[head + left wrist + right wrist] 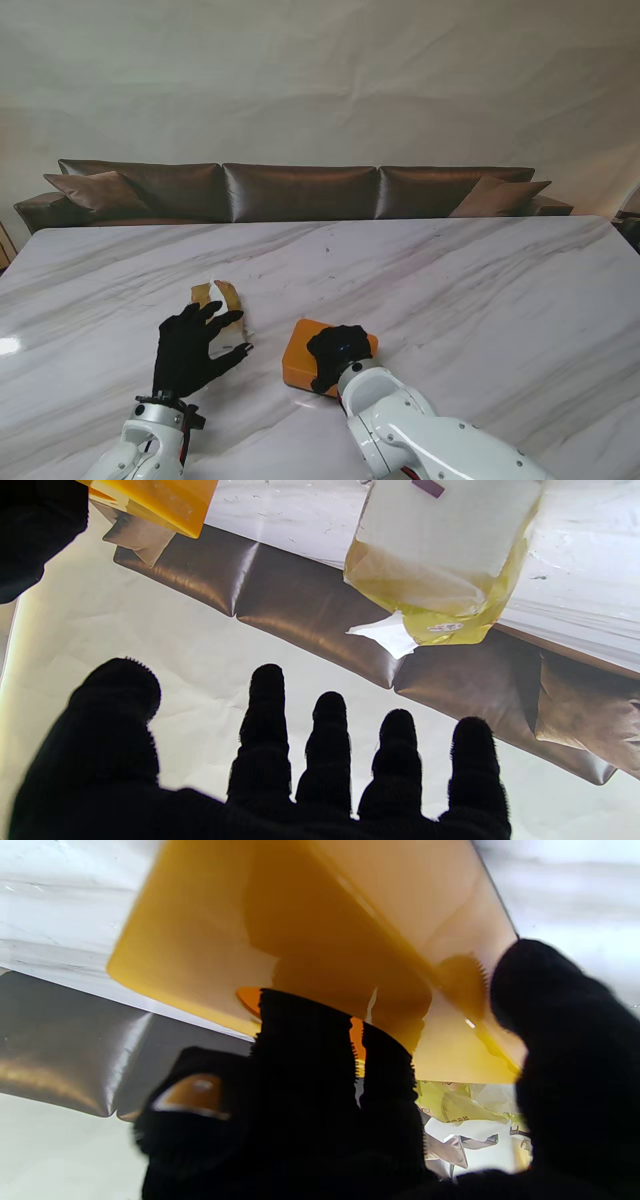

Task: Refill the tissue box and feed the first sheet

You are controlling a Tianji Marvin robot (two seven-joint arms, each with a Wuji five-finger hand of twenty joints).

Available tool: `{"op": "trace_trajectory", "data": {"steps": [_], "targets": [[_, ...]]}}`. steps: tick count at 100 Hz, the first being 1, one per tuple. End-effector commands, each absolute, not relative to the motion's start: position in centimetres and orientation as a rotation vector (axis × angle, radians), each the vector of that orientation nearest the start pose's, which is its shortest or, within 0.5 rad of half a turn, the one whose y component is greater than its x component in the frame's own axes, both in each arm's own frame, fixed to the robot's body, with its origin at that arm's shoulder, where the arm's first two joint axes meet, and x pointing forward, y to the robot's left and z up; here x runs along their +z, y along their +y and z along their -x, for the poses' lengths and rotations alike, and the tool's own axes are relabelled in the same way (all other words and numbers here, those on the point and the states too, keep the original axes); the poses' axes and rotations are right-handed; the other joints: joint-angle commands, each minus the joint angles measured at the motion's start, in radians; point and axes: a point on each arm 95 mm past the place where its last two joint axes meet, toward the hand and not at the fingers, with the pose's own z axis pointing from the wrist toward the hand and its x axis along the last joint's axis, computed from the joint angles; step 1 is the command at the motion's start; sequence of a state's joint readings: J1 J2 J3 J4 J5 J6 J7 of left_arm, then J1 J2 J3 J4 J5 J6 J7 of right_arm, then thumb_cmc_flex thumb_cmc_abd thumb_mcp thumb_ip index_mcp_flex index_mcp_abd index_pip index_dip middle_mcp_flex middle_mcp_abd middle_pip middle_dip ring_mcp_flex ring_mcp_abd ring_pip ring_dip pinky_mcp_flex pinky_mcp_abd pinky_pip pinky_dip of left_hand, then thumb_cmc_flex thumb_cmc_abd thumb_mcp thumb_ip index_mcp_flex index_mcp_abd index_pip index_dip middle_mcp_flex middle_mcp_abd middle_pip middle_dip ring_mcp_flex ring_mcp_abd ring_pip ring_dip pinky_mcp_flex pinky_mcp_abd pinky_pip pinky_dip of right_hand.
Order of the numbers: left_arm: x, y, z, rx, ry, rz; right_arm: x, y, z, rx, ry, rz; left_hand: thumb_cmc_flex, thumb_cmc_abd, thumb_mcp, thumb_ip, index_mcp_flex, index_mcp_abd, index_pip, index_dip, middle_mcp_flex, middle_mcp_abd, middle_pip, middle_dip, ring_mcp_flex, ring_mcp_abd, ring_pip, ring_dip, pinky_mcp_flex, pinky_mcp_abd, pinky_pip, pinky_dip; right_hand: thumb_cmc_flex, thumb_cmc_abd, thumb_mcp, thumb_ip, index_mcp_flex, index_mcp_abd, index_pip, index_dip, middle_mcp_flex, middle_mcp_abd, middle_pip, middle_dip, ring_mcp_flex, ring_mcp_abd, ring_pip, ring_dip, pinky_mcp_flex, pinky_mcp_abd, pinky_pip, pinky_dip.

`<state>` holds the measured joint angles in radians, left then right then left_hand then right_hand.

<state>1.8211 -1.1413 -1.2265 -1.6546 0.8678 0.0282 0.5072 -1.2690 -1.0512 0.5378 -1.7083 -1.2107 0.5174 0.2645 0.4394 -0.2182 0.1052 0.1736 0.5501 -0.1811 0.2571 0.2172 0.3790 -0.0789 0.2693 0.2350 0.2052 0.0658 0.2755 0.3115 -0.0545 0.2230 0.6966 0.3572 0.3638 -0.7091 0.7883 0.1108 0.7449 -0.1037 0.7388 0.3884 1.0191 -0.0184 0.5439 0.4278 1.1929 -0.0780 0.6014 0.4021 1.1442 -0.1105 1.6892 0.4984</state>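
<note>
Desk (480, 290): white marble with grey veins; it carries both task things in the part nearest the robot.
Tissue box (312, 360): an orange plastic box with rounded corners, lying flat on the desk just right of the middle and near the robot; the right wrist view shows its glossy orange face (310, 935) filling most of the frame.
Right hand (338, 352): black-gloved, laid over the box's nearer right part, fingers curled onto the top face and the thumb (560, 1040) pressed at the edge, so it has hold of the box.
Tissue pack (222, 305): a soft yellow-and-clear wrapper with white tissues inside, lying on the desk left of the box and a little farther off; the left wrist view shows the pack (440, 565) apart from the fingers.
Left hand (190, 350): black-gloved, fingers (267, 730) spread wide and holding nothing, hovering just nearer the robot than the pack, the fingertips reaching over its near edge.
Sofa (290, 192): brown leather, standing beyond the desk's far edge.
</note>
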Motion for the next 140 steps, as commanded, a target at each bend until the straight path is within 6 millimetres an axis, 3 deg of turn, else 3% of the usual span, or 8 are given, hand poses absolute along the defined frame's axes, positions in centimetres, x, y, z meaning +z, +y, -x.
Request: {"op": "trace_trajectory", "data": {"steps": [1, 8, 15, 23, 31, 53, 77, 140], "targets": [[-35.6, 0.0, -31.8, -1.679, 1.038, 1.301, -33.2, 15.2, -35.3, 1.137, 1.834, -0.956, 0.005, 0.036, -0.020, -0.021, 0.019, -0.005, 0.012, 0.017, 0.022, 0.004, 0.009, 0.010, 0.017, 0.005, -0.015, 0.008, -0.019, 0.017, 0.009, -0.006, 0.076, -0.043, -0.038, -0.035, 0.039, -0.066, 0.038, 0.034, 0.049, -0.031, 0.053, 0.050, 0.093, 0.061, 0.075, 0.034, 0.012, -0.291, 0.132, -0.006], [-35.5, 0.1, -31.7, -1.676, 1.034, 1.302, -33.2, 15.2, -35.3, 1.136, 1.834, -0.957, 0.006, 0.037, -0.020, -0.021, 0.021, -0.005, 0.013, 0.018, 0.023, 0.004, 0.009, 0.010, 0.017, 0.005, -0.014, 0.008, -0.019, 0.017, 0.009, -0.006, 0.173, -0.116, -0.042, -0.117, 0.043, -0.137, 0.167, 0.021, 0.068, -0.054, 0.150, 0.150, 0.098, 0.056, 0.166, 0.099, 0.011, -0.292, 0.141, -0.010], [-35.5, 0.2, -31.6, -1.674, 1.030, 1.302, -33.2, 15.2, -35.3, 1.136, 1.834, -0.957, 0.006, 0.035, -0.020, -0.021, 0.022, -0.005, 0.014, 0.018, 0.023, 0.005, 0.009, 0.010, 0.018, 0.004, -0.014, 0.008, -0.019, 0.017, 0.009, -0.006, 0.236, -0.165, -0.041, -0.135, 0.033, -0.229, 0.328, 0.051, 0.084, -0.086, 0.251, 0.290, 0.100, 0.047, 0.260, 0.150, 0.012, -0.295, 0.148, -0.013], [-35.5, 0.3, -31.6, -1.673, 1.026, 1.300, -33.2, 15.2, -35.3, 1.136, 1.834, -0.957, 0.006, 0.036, -0.020, -0.021, 0.023, -0.005, 0.015, 0.019, 0.023, 0.004, 0.009, 0.009, 0.017, 0.005, -0.015, 0.008, -0.019, 0.017, 0.009, -0.006, 0.113, -0.403, 0.397, -0.363, 0.061, -0.273, 0.382, 0.163, 0.102, -0.118, 0.320, 0.395, 0.090, 0.044, 0.386, 0.200, 0.006, -0.283, 0.155, -0.016], [-35.4, 0.2, -31.6, -1.676, 1.022, 1.297, -33.2, 15.2, -35.3, 1.136, 1.834, -0.957, 0.007, 0.034, -0.020, -0.021, 0.023, -0.005, 0.016, 0.019, 0.023, 0.005, 0.009, 0.009, 0.018, 0.005, -0.015, 0.008, -0.019, 0.017, 0.009, -0.006, 0.091, -0.436, 0.470, -0.423, 0.080, -0.323, 0.437, 0.230, 0.119, -0.141, 0.383, 0.452, 0.088, 0.042, 0.485, 0.239, -0.002, -0.271, 0.157, -0.018], [-35.2, -0.4, -32.0, -1.697, 1.015, 1.290, -33.2, 15.2, -35.3, 1.136, 1.834, -0.957, 0.009, 0.028, -0.020, -0.021, 0.019, -0.001, 0.014, 0.019, 0.023, 0.006, 0.008, 0.009, 0.022, 0.007, -0.014, 0.009, -0.017, 0.017, 0.014, -0.003, 0.049, -0.403, 0.494, -0.407, 0.113, -0.368, 0.471, 0.357, 0.137, -0.161, 0.451, 0.525, 0.084, 0.043, 0.607, 0.277, -0.010, -0.248, 0.157, -0.024], [-34.9, -1.3, -32.6, -1.729, 1.035, 1.278, -33.2, 15.2, -35.3, 1.136, 1.834, -0.957, 0.011, 0.017, -0.019, -0.019, 0.004, 0.018, 0.009, 0.017, 0.022, 0.008, 0.009, 0.010, 0.030, 0.014, -0.007, 0.012, -0.010, 0.019, 0.031, 0.005, -0.005, -0.391, 0.592, -0.316, 0.200, -0.396, 0.463, 0.514, 0.185, -0.169, 0.511, 0.587, 0.112, 0.048, 0.696, 0.297, 0.014, -0.235, 0.176, -0.027], [-34.3, -3.3, -33.7, -1.784, 1.096, 1.257, -29.5, 13.0, -36.7, 1.254, 1.631, -1.105, 0.002, -0.038, -0.018, -0.013, -0.031, 0.075, -0.001, 0.005, 0.004, 0.016, 0.006, 0.009, 0.019, 0.022, -0.008, 0.014, -0.010, 0.019, 0.047, 0.014, -0.013, -0.414, 0.674, -0.251, 0.241, -0.351, 0.470, 0.601, 0.234, -0.156, 0.552, 0.646, 0.127, 0.042, 0.804, 0.336, 0.055, -0.235, 0.218, -0.025]]}}
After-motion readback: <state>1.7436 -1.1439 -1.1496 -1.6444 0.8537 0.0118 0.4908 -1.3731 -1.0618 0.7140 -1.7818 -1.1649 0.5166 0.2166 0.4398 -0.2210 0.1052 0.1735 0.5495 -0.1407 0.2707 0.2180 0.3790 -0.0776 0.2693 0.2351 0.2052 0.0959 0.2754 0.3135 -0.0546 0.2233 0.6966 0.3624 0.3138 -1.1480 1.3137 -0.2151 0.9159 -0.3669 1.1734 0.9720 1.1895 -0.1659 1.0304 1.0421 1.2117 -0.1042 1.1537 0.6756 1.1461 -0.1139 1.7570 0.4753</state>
